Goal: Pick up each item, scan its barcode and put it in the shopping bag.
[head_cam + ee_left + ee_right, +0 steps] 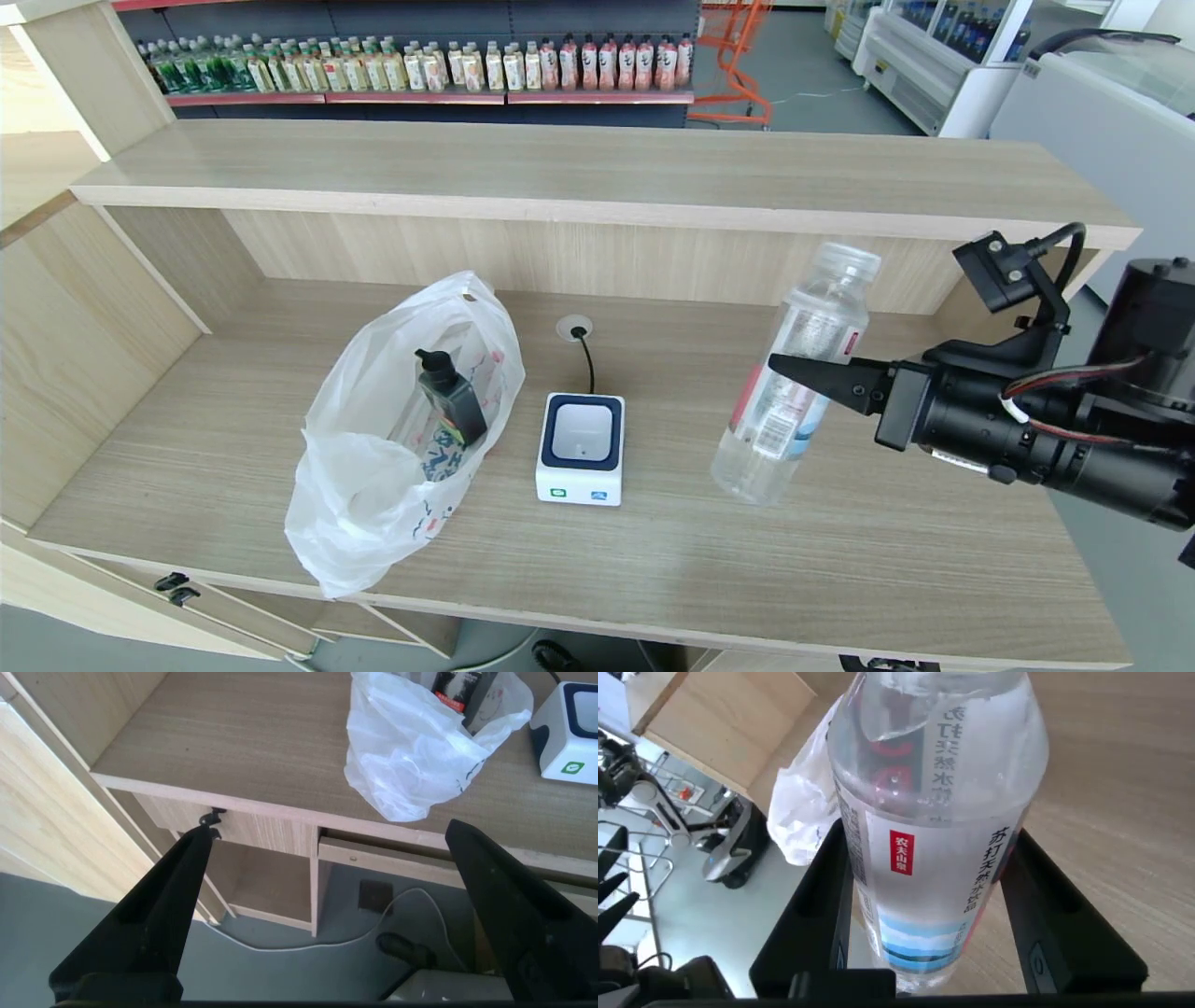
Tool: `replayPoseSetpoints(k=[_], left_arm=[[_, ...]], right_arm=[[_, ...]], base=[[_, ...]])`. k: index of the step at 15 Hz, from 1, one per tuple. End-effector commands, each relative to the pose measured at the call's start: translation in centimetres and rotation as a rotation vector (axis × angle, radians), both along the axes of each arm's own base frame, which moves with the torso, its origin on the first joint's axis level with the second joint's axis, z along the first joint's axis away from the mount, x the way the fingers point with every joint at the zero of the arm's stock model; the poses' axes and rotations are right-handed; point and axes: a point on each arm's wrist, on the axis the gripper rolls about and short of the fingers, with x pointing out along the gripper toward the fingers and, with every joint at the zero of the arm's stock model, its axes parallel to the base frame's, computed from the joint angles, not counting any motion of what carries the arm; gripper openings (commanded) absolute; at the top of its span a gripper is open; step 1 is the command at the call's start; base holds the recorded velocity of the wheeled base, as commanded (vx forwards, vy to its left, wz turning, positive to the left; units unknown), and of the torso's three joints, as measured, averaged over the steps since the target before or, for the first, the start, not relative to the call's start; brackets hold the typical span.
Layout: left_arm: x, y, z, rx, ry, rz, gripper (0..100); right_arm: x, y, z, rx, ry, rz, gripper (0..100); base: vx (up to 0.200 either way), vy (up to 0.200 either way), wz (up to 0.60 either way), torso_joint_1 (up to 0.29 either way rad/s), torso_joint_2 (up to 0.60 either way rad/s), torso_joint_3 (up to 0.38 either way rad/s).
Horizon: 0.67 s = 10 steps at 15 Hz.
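1. Wooden checkout counter (pixel 840 560), with a drinks shelf (pixel 420 70) running behind it, is filling the head view. A white shopping bag (pixel 373 485) is slumping open on the robot's left, with a dark bottle (pixel 451 397) sitting inside. The scanner (pixel 581 448) is sitting just beside the bag, its window facing up. To the right of the scanner, the right gripper (pixel 808 373) is clenching a clear water bottle (pixel 822 317) around its labelled middle. The bottle's long axis is leaning, with the cap up and tipped toward the back wall and the base low over the counter. Whether the base is touching the wood I cannot tell. The scanner is lying between bottle and bag, so I judge the carry will need to go leftward, and the right arm is the nearer one.
2. Left wrist view: the left gripper (pixel 322 845) is hanging off the counter's front edge, jaws spread wide and holding nothing, well apart from the bag.
3. Right wrist view: both fingers are pressing the bottle's sides across the label.
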Motion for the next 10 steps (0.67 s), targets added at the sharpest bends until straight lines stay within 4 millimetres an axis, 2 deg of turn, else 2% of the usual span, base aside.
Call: replayPoseSetpoints(k=[1, 4, 10], left_arm=[[0.0, 0.0, 0.0, 0.000, 0.001, 0.001, 100], [0.0, 0.0, 0.0, 0.000, 0.000, 0.001, 100], [0.0, 0.0, 0.0, 0.000, 0.000, 0.001, 100]], right_arm=[[-2.3, 1.6, 1.7, 0.032, -0.026, 0.062, 0], [-3.2, 3.4, 2.2, 0.059, -0.013, 0.109, 0], [-4.4, 5.2, 3.9, 0.100, 0.087, 0.195, 0]], base=[[0.000, 0.000, 0.00, 0.000, 0.00, 0.000], [0.000, 0.000, 0.00, 0.000, 0.00, 0.000], [0.000, 0.000, 0.00, 0.000, 0.00, 0.000]])
